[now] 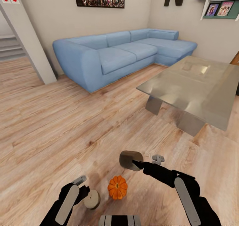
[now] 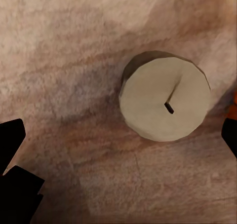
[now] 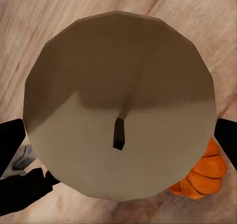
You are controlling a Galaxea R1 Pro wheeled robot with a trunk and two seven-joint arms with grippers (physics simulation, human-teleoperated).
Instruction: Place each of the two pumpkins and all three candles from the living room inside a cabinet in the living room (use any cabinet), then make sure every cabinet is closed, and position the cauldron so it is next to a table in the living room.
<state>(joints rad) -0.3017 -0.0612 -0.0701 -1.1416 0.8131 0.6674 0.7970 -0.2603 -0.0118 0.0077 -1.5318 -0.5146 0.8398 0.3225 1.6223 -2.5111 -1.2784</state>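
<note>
Right gripper (image 1: pixel 136 163) has a candle (image 1: pixel 130 160) clamped between its fingers and held up off the wooden floor (image 1: pixel 49 126), tilted on its side. From the right wrist camera that candle (image 3: pixel 118 105) looms huge, its short dark wick dead centre, black fingertips (image 3: pixel 11 140) pressed at either edge. Peeking out from behind it is an orange pumpkin (image 3: pixel 202 172).

In the head view the pumpkin (image 1: pixel 117 187) sits on the floor between the two arms, and just beside it, on the left arm's side, a second candle (image 1: pixel 92 199) stands upright. The left gripper (image 1: pixel 79 186) hangs over that candle, jaws spread wide; the left wrist camera looks straight down on its pale top (image 2: pixel 165 98), nothing touching it.

Further off, the glass-topped coffee table (image 1: pixel 196 86) stands well beyond the pumpkin, with a blue corner sofa (image 1: pixel 116 55) behind it against the wall.
</note>
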